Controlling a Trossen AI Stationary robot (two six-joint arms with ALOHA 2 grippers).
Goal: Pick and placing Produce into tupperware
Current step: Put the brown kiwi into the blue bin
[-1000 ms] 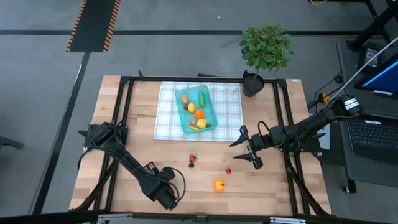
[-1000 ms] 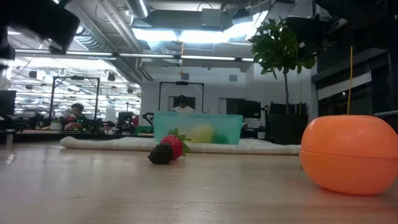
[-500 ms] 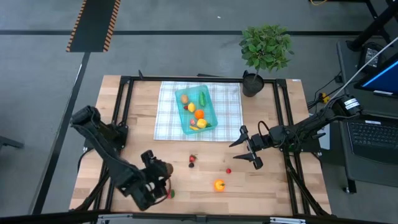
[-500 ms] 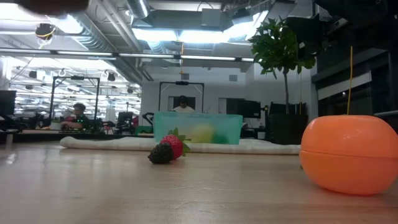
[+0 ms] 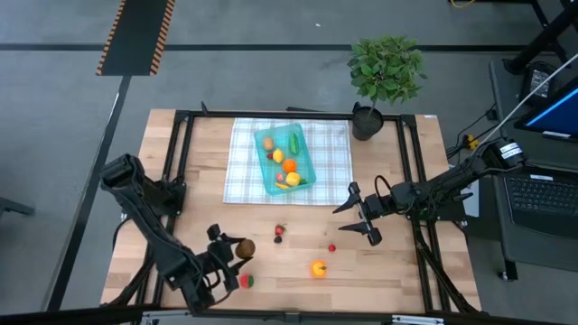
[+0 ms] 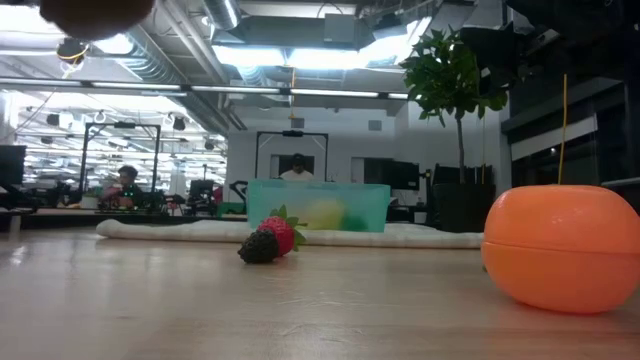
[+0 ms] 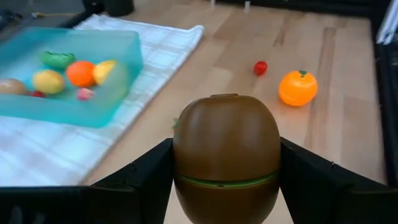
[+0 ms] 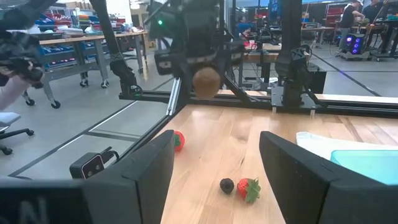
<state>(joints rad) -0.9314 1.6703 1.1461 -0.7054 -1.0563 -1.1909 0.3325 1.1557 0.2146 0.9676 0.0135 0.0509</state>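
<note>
My left tool [image 7: 225, 180] is gripping a brown kiwi [image 7: 226, 155] above the worktop [image 5: 397, 271]; the teal tupperware [image 7: 68, 78] lies ahead. It's rounded, so it risks slipping. My right tool [image 5: 361, 217] is waiting open.

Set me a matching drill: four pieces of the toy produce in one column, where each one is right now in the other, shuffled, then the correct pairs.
Things:
1. brown egg-shaped toy kiwi
2. round orange toy fruit with a green stem
3. green toy cucumber
4. red toy strawberry beside a dark berry

Places:
A. inside the translucent teal plastic container
B. on the bare wooden table, just in front of the white-green checked cloth
C. held off the table in the left hand
D. on the bare table near its front edge, between the two arms

Pairs: 1-C, 2-D, 3-A, 4-B
</note>
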